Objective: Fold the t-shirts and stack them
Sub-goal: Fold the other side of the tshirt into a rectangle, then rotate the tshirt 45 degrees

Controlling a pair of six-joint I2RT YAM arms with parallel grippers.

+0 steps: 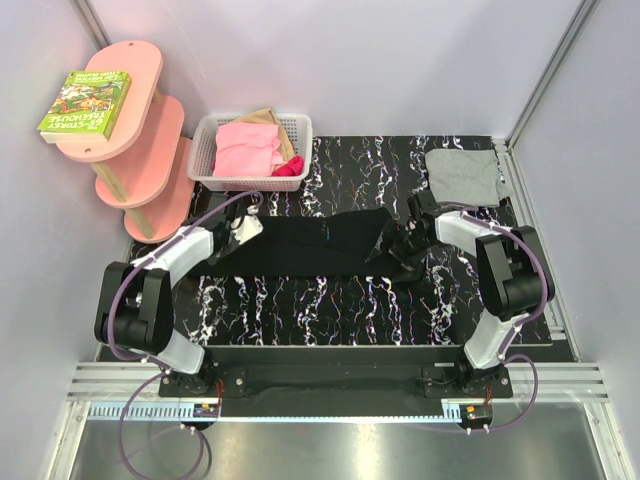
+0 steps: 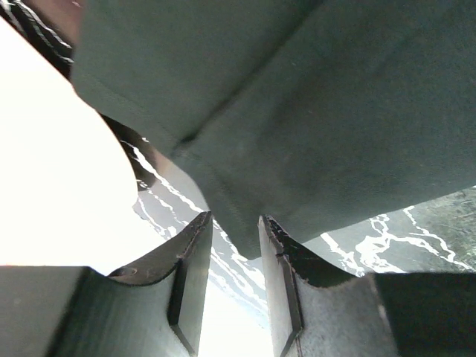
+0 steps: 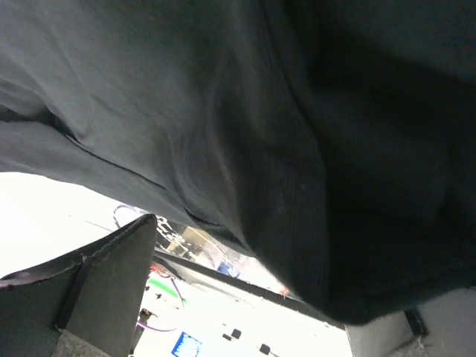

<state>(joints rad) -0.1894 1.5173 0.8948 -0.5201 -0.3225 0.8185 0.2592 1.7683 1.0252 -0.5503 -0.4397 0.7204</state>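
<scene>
Left gripper [image 2: 234,222] up close in its wrist view: jaws part-way closed, and a seamed point of the black t-shirt [image 2: 335,111] dips into the gap between them. Cannot tell if that cloth is clamped or just hanging there. Right gripper [image 3: 286,282] jaws are spread wide. A dark fold of the same shirt sags across the gap, with nothing pressing on it. From above, the shirt spans jaw to jaw over the table [image 1: 330,310], left jaws at one end, right jaws at the other. Beyond the right jaws and apart from them, the grey t-shirt [image 1: 463,175] lies flat and looks folded.

Risks, my read:
- If the left jaws pull while not really clamped, the point slips out, that end drops and the fold goes crooked.
- If the right jaws close where they are, they likely grab several layers at once and bunch the cloth.
- If the right arm swings outward, it could scuff the grey t-shirt and undo it.
</scene>
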